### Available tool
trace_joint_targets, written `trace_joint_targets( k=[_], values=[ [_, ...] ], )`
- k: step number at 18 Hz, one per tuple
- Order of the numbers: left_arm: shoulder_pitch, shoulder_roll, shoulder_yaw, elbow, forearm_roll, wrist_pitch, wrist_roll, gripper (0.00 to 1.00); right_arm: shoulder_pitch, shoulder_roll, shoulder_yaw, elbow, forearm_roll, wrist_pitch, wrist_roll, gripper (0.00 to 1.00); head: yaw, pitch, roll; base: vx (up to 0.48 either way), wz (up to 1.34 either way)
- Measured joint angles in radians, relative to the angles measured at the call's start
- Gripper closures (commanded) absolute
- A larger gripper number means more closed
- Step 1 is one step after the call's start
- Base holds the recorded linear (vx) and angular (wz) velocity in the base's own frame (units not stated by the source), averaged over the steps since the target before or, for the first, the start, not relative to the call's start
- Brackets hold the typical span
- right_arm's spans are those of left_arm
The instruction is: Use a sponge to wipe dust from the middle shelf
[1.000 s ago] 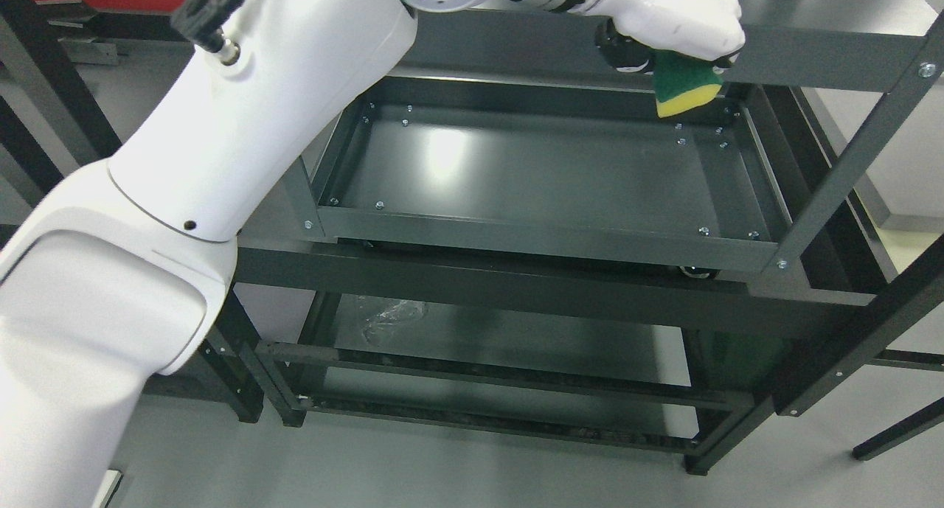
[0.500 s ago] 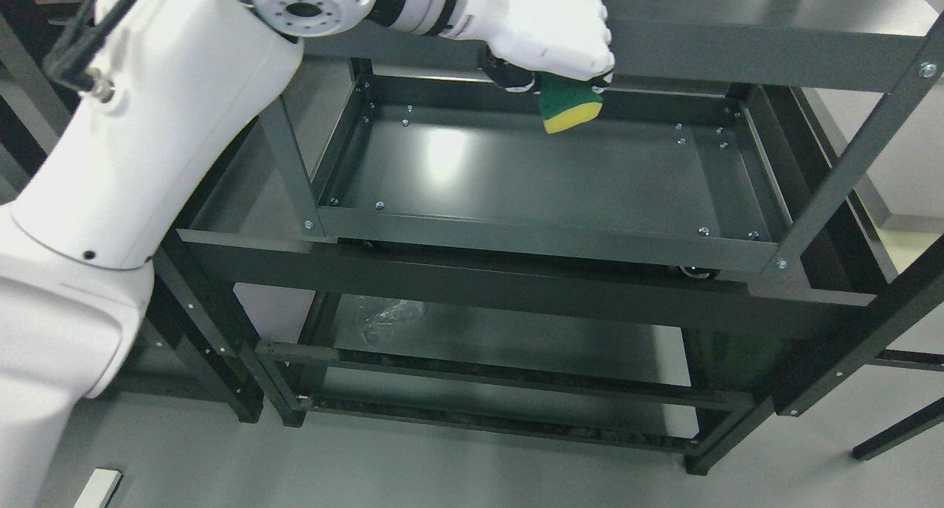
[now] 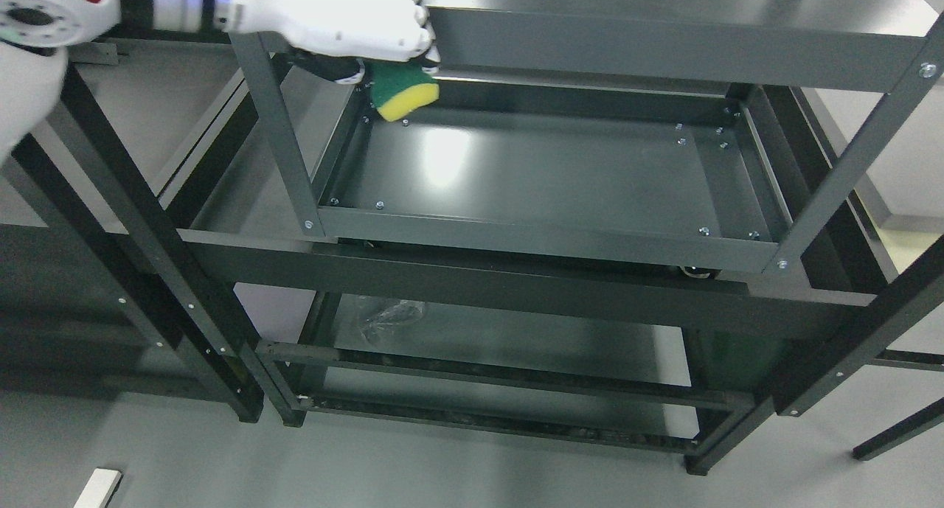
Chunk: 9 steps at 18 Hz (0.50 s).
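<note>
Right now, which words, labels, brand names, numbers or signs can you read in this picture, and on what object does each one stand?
No readable text is in view.
The sponge held in the left hand shows no print.
The middle shelf and its frame carry only screws, no label.
The small white object on the floor at lower left is too small to tell.

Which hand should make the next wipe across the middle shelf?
Left. The left hand already grips the sponge at the far left corner of the middle shelf. The right hand is not in view.
</note>
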Motion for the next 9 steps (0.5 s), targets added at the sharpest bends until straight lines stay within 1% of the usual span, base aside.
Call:
trace_joint_targets(
  k=[4, 6, 8, 9],
  values=[
    [0.042, 0.199, 0.027, -0.034, 0.088, 0.0, 0.01, 0.98, 0.0, 0.0, 0.0, 0.0, 0.0, 0.0, -0.002, 0.0, 0.0, 0.0, 0.0, 0.0, 0.0],
    [0.068, 0.282, 0.048, -0.045, 0.119, 0.0, 0.021, 0.98, 0.0, 0.0, 0.0, 0.0, 0.0, 0.0, -0.002, 0.0, 0.0, 0.0, 0.0, 0.0, 0.0],
    [0.085, 0.335, 0.071, -0.053, 0.14, 0.0, 0.068, 0.98, 0.0, 0.0, 0.0, 0.0, 0.0, 0.0, -0.002, 0.0, 0.0, 0.0, 0.0, 0.0, 0.0],
    [0.092, 0.355, 0.083, -0.058, 0.15, 0.0, 0.111, 0.99, 0.0, 0.0, 0.0, 0.0, 0.0, 0.0, -0.001, 0.0, 0.0, 0.0, 0.0, 0.0, 0.0]
  ],
)
